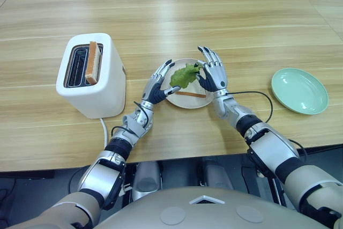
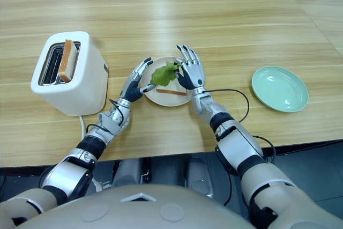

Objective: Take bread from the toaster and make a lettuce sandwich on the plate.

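Note:
A white toaster (image 1: 102,92) stands at the left with one bread slice (image 1: 94,61) upright in its slot. The beige plate (image 1: 185,103) in the middle holds a second bread slice (image 1: 191,94), and a green lettuce leaf (image 1: 184,75) lies over its far part. My right hand (image 1: 213,72) is at the plate's right rim with its fingers stretched out, and its thumb touches the leaf's right tip. At the plate's left rim my left hand (image 1: 157,85) is open, fingertips close to the leaf's left edge.
A pale green plate (image 1: 299,90) sits at the right. The toaster's white cord (image 1: 103,128) runs toward the table's front edge. A thin black cable (image 1: 257,96) loops on the wood behind my right wrist. Bare wooden tabletop (image 1: 177,9) stretches beyond the plate.

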Available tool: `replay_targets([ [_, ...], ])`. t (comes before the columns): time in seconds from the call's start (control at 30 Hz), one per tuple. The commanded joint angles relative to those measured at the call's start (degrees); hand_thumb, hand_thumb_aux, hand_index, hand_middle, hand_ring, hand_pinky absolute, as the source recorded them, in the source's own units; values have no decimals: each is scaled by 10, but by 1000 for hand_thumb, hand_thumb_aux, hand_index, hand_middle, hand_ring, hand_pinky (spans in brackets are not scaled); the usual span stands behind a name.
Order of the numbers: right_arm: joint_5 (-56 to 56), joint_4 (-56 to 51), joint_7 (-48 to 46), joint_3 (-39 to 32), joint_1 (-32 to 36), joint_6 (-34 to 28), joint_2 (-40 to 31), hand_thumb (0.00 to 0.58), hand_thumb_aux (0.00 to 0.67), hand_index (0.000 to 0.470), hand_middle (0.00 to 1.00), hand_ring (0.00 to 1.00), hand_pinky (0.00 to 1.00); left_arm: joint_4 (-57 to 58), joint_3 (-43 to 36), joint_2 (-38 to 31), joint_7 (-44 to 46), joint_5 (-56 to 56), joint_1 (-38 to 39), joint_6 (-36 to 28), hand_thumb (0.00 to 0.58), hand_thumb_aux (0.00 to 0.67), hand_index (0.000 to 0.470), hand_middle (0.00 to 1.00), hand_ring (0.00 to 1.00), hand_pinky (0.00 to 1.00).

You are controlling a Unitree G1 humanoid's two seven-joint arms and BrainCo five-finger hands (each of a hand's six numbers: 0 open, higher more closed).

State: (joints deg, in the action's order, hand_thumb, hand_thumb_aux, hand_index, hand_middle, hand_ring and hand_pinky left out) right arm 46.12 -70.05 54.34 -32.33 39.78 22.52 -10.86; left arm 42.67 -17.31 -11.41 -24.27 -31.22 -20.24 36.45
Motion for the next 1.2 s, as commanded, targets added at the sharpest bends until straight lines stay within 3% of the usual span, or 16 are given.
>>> replay_targets([
  [0.03,-9,-22,-19,3,-4,-14,3,580,670,460,0,0,0,3,-3,-4,5,-4,-1,-3,0,0,0,0,0,0],
  [0.37,-22,-37,-50,8,3,-33,-12,580,670,460,0,0,0,-10,4,-13,1,0,5,-8,0,0,0,0,0,0],
  [0.4,-22,-39,-53,7,3,-34,-12,568,575,395,0,0,0,-11,5,-13,0,0,5,-8,0,0,0,0,0,0],
  [0.43,-22,-39,-52,7,2,-34,-12,478,389,267,0,0,0,-12,5,-13,0,0,4,-8,0,0,0,0,0,0],
  [0.47,-22,-38,-51,8,1,-34,-12,403,300,206,0,0,0,-13,5,-13,1,1,4,-8,0,0,0,0,0,0],
  [0.5,-22,-38,-50,8,0,-34,-13,175,110,76,0,0,0,-13,6,-13,1,1,4,-9,0,0,0,0,0,0],
  [0.53,-21,-37,-48,7,-1,-34,-13,9,5,4,0,0,0,-14,6,-14,1,1,5,-9,0,0,0,0,0,0],
  [0.8,-21,-14,-10,11,-22,-23,-38,0,0,0,0,0,0,-56,14,-27,5,2,22,-11,0,0,0,0,0,0],
  [1.2,-23,84,36,27,-64,-16,-84,0,0,0,0,0,0,-319,83,-73,44,23,129,-31,0,0,0,0,0,0],
])
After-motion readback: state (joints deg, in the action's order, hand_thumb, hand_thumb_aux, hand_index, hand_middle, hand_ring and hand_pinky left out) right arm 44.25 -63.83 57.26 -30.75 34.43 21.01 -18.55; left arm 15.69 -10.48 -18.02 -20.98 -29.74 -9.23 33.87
